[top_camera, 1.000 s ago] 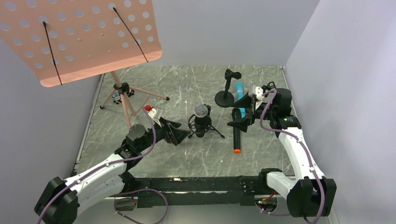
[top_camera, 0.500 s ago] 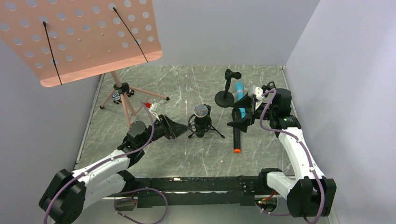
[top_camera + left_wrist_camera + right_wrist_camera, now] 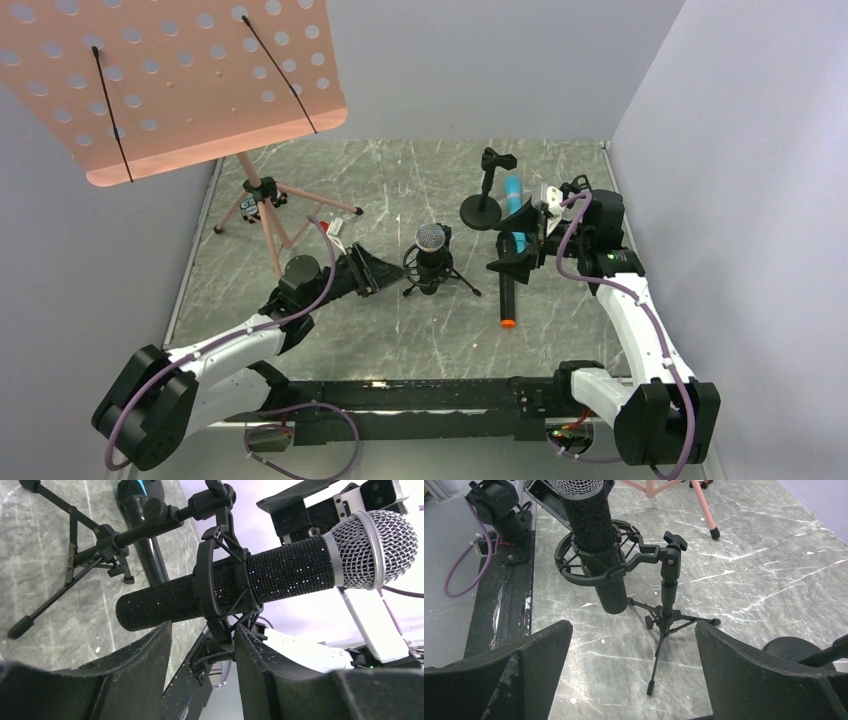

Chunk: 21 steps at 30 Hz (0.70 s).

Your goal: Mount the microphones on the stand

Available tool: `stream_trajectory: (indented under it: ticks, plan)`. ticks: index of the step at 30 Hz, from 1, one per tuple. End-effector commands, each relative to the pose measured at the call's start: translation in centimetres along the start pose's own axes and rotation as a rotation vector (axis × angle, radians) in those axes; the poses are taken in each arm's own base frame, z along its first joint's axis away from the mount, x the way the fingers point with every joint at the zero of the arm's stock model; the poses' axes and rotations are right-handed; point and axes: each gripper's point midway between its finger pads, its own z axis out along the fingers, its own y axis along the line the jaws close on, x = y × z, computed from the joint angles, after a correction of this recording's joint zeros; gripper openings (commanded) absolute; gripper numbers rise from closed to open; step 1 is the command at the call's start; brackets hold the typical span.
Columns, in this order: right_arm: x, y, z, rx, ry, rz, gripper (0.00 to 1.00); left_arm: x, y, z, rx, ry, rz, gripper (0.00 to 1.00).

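Left end effector (image 3: pixel 388 272): jaws apart, holding nothing, beside tripod stand (image 3: pixel 668 595).
Mesh-head microphone (image 3: pixel 431 240): upright in that stand's shock mount (image 3: pixel 206 575).
Orange-ended microphone (image 3: pixel 508 296): lying on surface (image 3: pixel 400 330).
Blue microphone (image 3: pixel 513 189): lying just behind it.
Right end effector (image 3: pixel 518 250): spread wide, empty.

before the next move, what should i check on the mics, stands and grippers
1. Black glittery microphone with silver mesh head seated in the small black tripod stand's shock mount: ok.
2. Left gripper open at that microphone: ok.
3. Right gripper open and empty: ok.
4. All-black microphone with orange end mounted: not ok, lies on the marble table.
5. Bright blue microphone mounted: not ok, beside the round-base stand.
6. That stand's clip free: ok.
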Motion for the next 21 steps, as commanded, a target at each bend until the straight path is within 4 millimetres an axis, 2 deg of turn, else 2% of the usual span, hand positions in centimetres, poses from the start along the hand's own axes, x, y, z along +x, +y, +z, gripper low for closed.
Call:
stream_trajectory:
  ticks: [1,7,13,21]
  plan:
    - [-0.7,-0.3,0.0,-0.003,-0.017,-0.073,1.00,-1.3,-3.2,0.4,0.124,-0.022,-0.004,0.53]
    - [-0.7,-0.3,0.0,-0.002,-0.016,-0.074,1.00,-1.3,-4.4,0.5,0.174,-0.006,0.004,0.52]
    - [-0.7,-0.2,0.0,-0.006,-0.018,-0.079,1.00,-1.0,-4.6,0.4,0.182,0.010,-0.025,0.49]
    - [-0.7,-0.2,0.0,-0.006,-0.018,-0.080,1.00,0.6,-4.9,0.8,0.163,0.075,-0.068,0.46]
